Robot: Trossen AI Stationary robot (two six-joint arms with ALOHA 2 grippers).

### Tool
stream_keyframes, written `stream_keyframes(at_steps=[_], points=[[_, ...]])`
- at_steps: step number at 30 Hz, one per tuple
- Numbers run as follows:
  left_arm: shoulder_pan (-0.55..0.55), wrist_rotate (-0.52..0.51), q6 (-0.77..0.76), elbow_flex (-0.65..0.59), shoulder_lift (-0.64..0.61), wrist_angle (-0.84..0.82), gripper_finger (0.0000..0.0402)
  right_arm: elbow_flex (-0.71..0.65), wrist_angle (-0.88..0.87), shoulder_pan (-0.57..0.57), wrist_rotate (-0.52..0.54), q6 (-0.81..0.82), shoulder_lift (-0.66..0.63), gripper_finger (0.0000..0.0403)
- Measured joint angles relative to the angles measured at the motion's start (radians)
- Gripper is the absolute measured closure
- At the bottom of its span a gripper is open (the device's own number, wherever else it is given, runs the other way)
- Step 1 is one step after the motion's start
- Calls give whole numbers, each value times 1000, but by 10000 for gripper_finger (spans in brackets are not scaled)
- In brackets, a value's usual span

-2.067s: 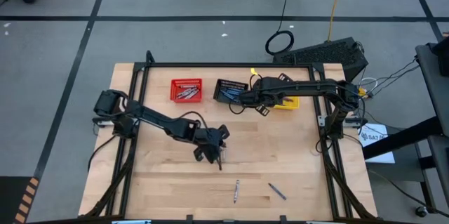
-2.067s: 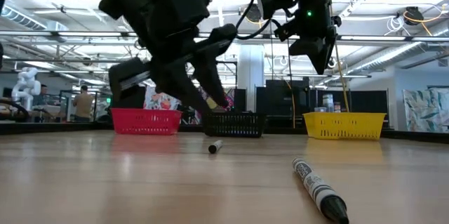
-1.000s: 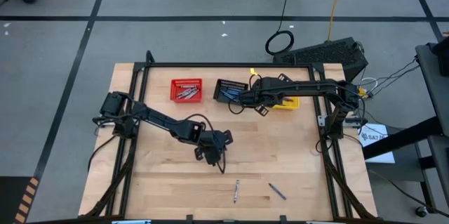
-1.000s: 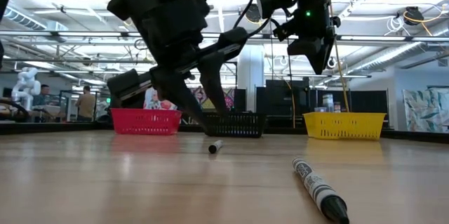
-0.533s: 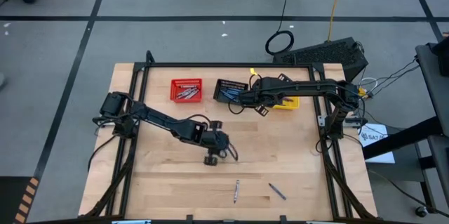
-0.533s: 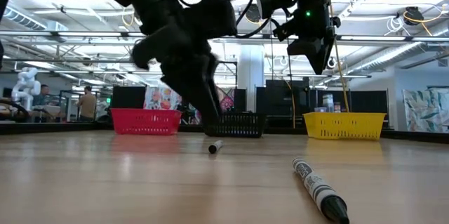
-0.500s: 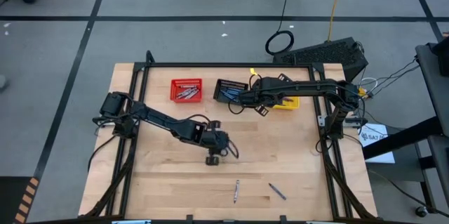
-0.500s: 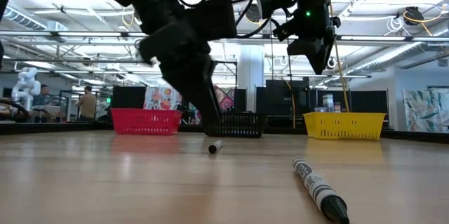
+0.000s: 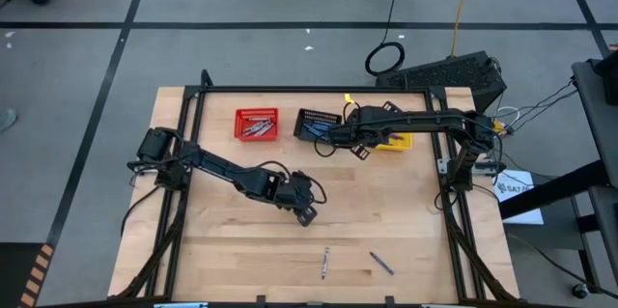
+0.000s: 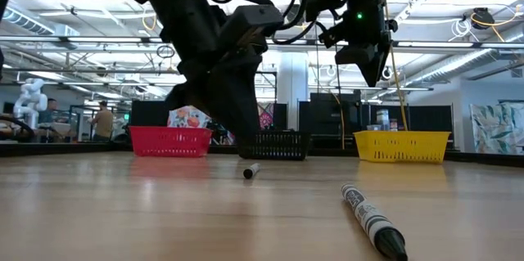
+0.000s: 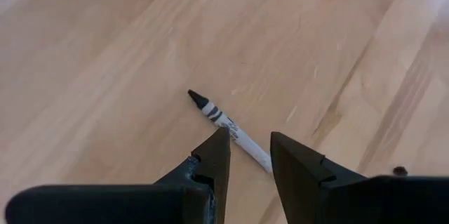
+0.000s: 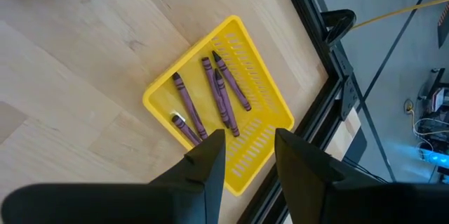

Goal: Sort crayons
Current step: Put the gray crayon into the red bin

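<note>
Two crayons lie flat on the wood near the table's front edge: a grey one (image 9: 325, 263) and a darker one (image 9: 381, 264). My left gripper (image 9: 308, 215) hangs open above the table's middle. In its wrist view, a grey crayon with a black tip (image 11: 228, 127) lies on the wood just beyond the fingertips (image 11: 249, 141), untouched. My right gripper (image 9: 359, 149) hangs open and empty beside the yellow basket (image 12: 247, 150), which holds several purple crayons (image 12: 223, 99). In the low view both grippers (image 10: 237, 134) (image 10: 378, 73) are clear of the table.
A red basket (image 9: 257, 124) and a black basket (image 9: 312, 125), each with crayons inside, stand at the back next to the yellow one (image 9: 394, 140). A black frame (image 9: 319, 89) rims the table. Bare wood lies between the left gripper and the front edge.
My left gripper has rolled far round about the line its fingers point along, staying above the same part of the table. Its fingers stay apart. The crayons on the table and my right gripper have kept still.
</note>
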Motion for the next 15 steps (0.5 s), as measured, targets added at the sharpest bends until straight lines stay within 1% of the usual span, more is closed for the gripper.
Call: stream_keyframes(at_steps=[3,9,15], points=[[-7,-27,-73,0,0,0,297,0,-4,0,0,0,0,291],[-32,-153,-156,0,0,-2,297,0,-3,0,0,-6,0,291],[-63,-178,-212,1,25,12,297,0,-3,1,0,-3,0,291]])
